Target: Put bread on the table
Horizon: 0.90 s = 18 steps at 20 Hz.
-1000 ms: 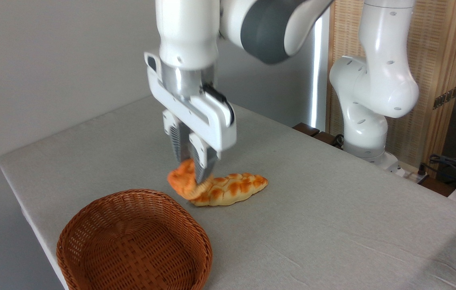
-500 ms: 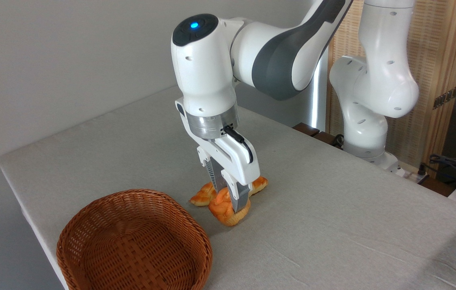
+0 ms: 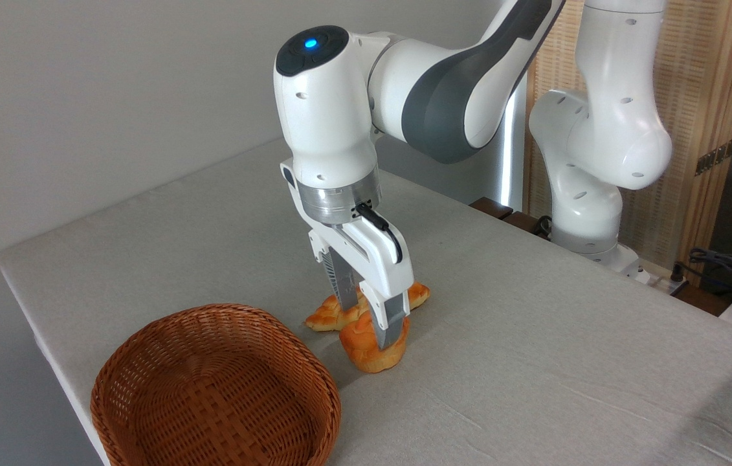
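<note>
Lower than half a second ago, my gripper (image 3: 371, 323) is open around the bread (image 3: 372, 347) on the table (image 3: 534, 336), just right of the basket (image 3: 215, 387). The bun rests by the braided loaf (image 3: 330, 314).

The gripper (image 3: 372, 327) hides the middle of the bread (image 3: 366, 348); whether its fingers touch the bun or stand slightly off it cannot be told. Gripper and bun together cover the centre of the braided loaf (image 3: 325, 318), whose two ends show at 9 and 2 o'clock of the gripper. The wicker basket (image 3: 215, 388) is cut by the bottom edge at 7 o'clock. The table (image 3: 534, 362) runs off the bottom and right edges. The arm's upper links leave the top edge at 1 o'clock. Cables (image 3: 725, 264) at 3 o'clock are too small to identify further.
</note>
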Motion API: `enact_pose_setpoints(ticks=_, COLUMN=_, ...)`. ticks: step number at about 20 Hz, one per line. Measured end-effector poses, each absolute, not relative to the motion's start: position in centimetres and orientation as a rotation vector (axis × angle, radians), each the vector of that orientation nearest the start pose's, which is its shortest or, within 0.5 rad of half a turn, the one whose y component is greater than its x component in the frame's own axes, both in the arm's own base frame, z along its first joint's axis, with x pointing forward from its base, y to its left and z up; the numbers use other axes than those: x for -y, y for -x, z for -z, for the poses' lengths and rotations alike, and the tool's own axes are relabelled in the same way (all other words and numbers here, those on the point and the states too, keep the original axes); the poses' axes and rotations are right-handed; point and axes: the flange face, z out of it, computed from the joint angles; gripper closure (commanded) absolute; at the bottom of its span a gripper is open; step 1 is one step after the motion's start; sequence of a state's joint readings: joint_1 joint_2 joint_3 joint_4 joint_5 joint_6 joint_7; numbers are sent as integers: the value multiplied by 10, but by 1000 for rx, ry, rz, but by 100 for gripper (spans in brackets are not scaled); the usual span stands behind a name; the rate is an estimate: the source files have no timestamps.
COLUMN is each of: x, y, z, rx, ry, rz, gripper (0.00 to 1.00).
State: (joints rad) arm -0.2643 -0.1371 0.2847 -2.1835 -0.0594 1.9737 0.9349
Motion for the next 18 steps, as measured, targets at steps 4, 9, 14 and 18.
enact_pose_setpoints(ticks=4, x=-5, y=-507, z=-456, rx=-1408, ry=2906, rz=50, gripper=0)
enact_pose_setpoints(ticks=9, x=16, y=-526, z=-517, rx=-1383, ry=2890, rz=259, gripper=0)
enact_pose_setpoints(ticks=14, x=48, y=-551, z=-533, rx=-1182, ry=2966, rz=295, gripper=0)
enact_pose_setpoints(ticks=18, x=54, y=-572, z=-529, rx=-1081, ry=2997, rz=290, gripper=0)
